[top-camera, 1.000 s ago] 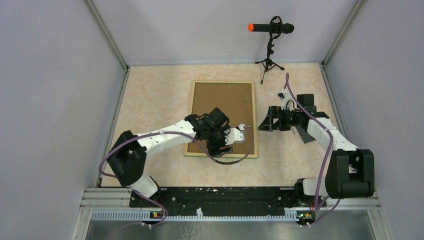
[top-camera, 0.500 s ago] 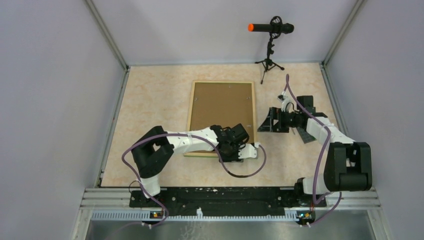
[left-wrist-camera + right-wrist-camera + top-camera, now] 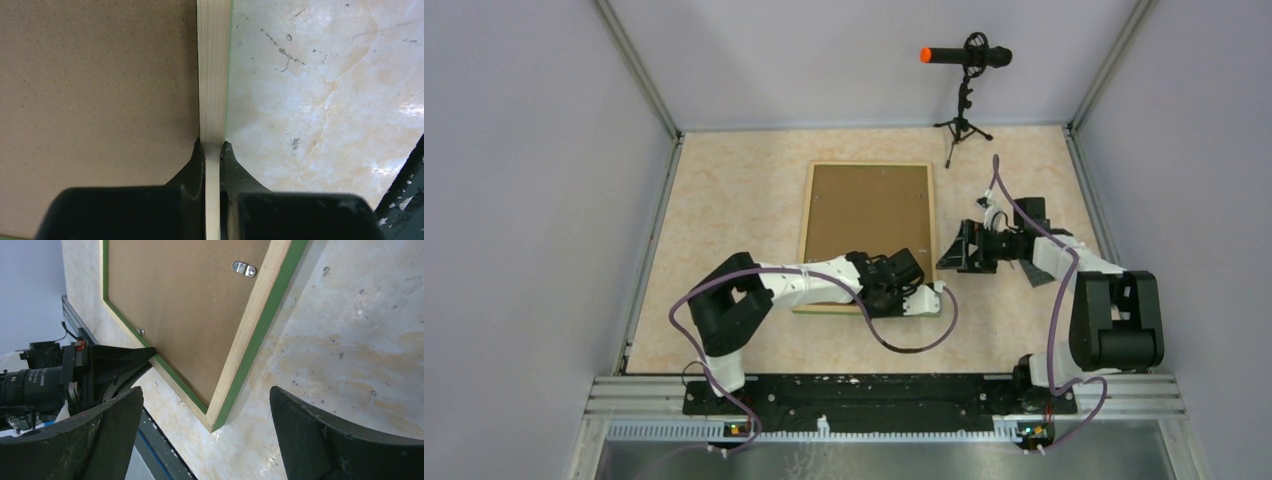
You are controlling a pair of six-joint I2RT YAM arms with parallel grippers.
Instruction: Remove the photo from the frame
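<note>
The frame (image 3: 869, 210) lies back-up on the table, brown fibreboard inside a light wood edge, with a green border showing in the right wrist view (image 3: 260, 335). The photo is hidden under the backing. My left gripper (image 3: 902, 305) is at the frame's near edge, towards the right corner. In the left wrist view it (image 3: 212, 145) is shut on the wood edge strip (image 3: 214, 60), one finger on the fibreboard side and one on the table side. My right gripper (image 3: 952, 255) hovers open just right of the frame; its wide-spread jaws (image 3: 206, 390) face the frame's near right corner.
A microphone on a small tripod (image 3: 962, 125) stands at the back right. Grey walls close in both sides. A metal rail (image 3: 854, 395) runs along the near edge. A metal hanger clip (image 3: 244, 268) sits on the frame's back.
My left gripper moved from over the frame's lower middle to its near edge and shut on the wood strip. The right gripper edged slightly towards the near side, still open.
</note>
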